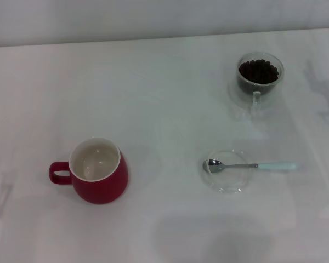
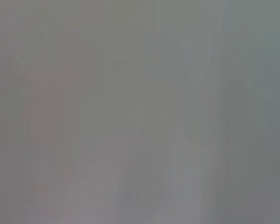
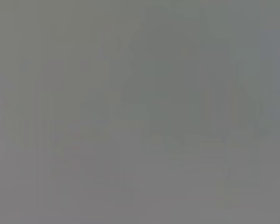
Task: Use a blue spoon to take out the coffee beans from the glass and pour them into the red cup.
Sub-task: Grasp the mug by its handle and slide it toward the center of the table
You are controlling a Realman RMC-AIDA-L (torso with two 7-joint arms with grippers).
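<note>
The red cup (image 1: 98, 174) stands upright at the front left of the white table, its loop handle pointing left and its cream inside bare. At the back right stands the glass (image 1: 259, 76), filled with dark coffee beans (image 1: 258, 72), its clear handle facing the front. The blue spoon (image 1: 252, 165) lies flat at the front right, its metal bowl resting on a clear round glass dish (image 1: 226, 171) and its pale blue handle pointing right. Neither gripper appears in any view; both wrist views show only a plain grey blur.
The white table (image 1: 164, 109) ends at a far edge against a pale wall at the top of the head view. Open tabletop lies between the red cup and the dish.
</note>
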